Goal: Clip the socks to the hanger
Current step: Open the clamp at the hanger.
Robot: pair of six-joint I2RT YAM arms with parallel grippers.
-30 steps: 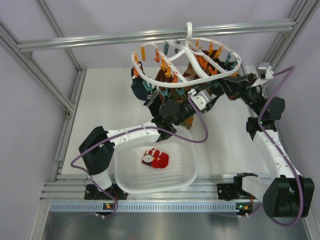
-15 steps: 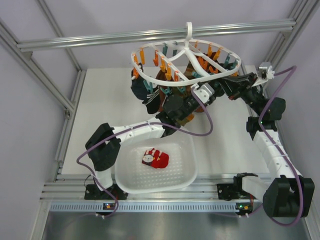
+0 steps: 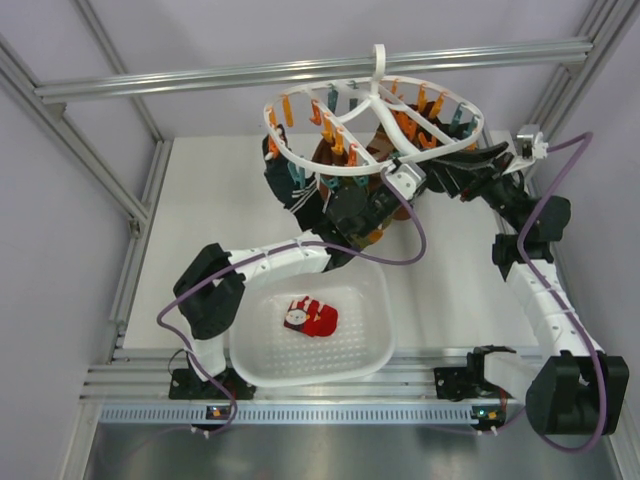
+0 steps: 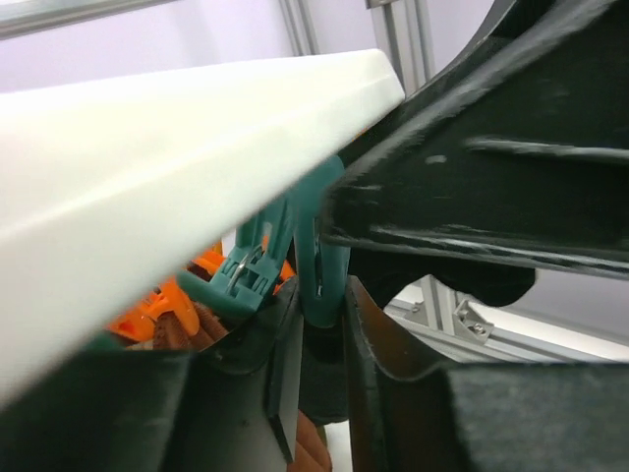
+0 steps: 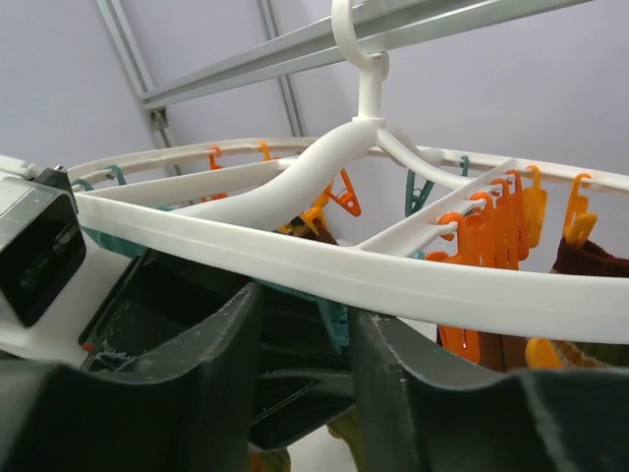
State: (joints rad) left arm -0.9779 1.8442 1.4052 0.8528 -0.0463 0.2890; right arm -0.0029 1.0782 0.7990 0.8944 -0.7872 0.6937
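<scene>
White tabletop (image 3: 205, 200) fills a cell of aluminium framing, and from the rear crossbar (image 3: 200, 80) hangs the white oval hanger (image 3: 376, 92), its rim strung with orange and teal clips and already carrying a dark sock (image 3: 283, 182) on the left side. Nearer the arm bases sits the white perforated basket (image 3: 350, 345), and the red socks (image 3: 312, 318) lie bunched in it, touched by neither arm and well apart from the hanger. Both arms reach up under the ring and meet there. The left gripper (image 4: 321, 295) is drawn narrow, its two fingers pressing either side of a teal clip (image 4: 319, 246) just under the rim. The right gripper (image 5: 305, 315) has the rim crossing right at its fingertips; I cannot tell whether it grips the rim or only sits beneath it. In my judgement the main risk is crowding. The two wrists are almost touching under a hanger that swings freely on its hook, so a small push could knock the ring aside and pull the clip from the left fingers. The purple cable (image 3: 410, 250) looping beside the clips could also snag one. With no red sock brought up, the pinched clip has nothing to close on. No brand, label or writing can be read in any view.
</scene>
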